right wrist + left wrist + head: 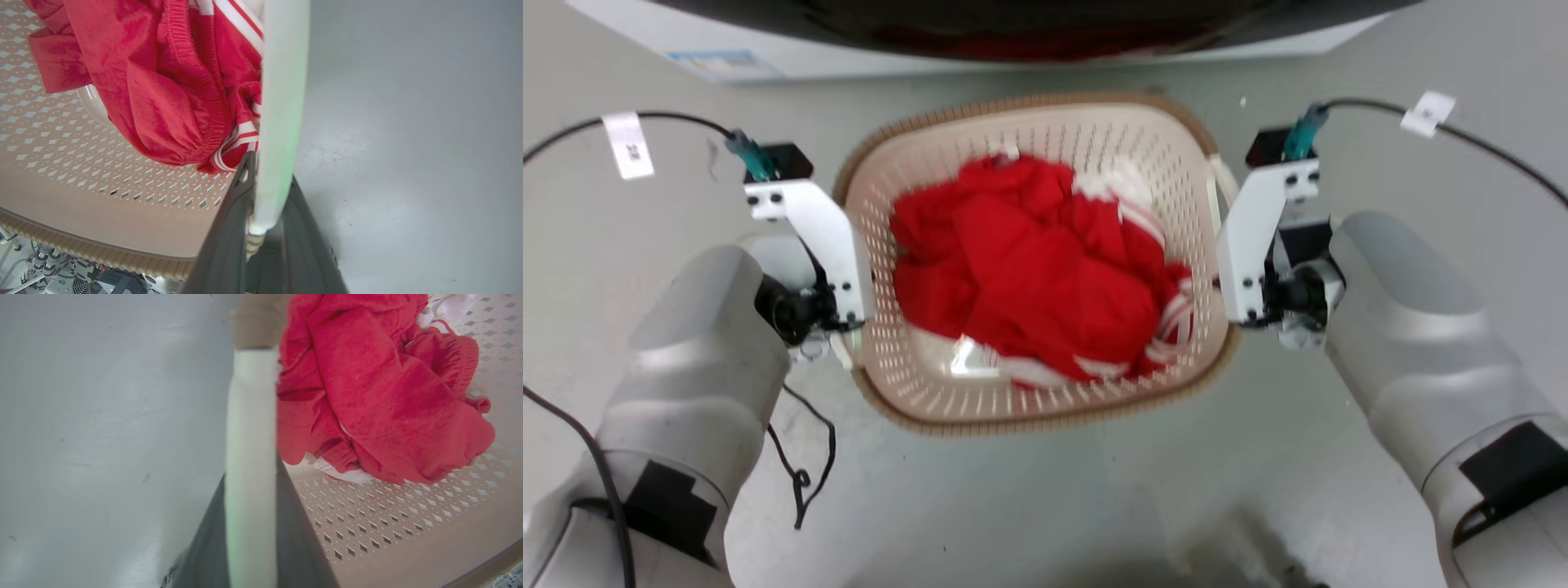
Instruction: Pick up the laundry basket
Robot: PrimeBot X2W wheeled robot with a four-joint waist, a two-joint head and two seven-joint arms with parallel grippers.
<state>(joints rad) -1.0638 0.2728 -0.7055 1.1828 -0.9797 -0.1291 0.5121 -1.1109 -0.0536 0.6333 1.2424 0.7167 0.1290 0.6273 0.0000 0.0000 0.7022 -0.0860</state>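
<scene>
Left gripper and right gripper fingers pinch laundry basket handles between them; grasp looks complete, lift both evenly next.

Grey forearms bear white screwed brackets, teal plugs, tagged black cables.

floor: pale grey, smooth, faint sheen | washing machine: white front, dark door, at top edge
</scene>
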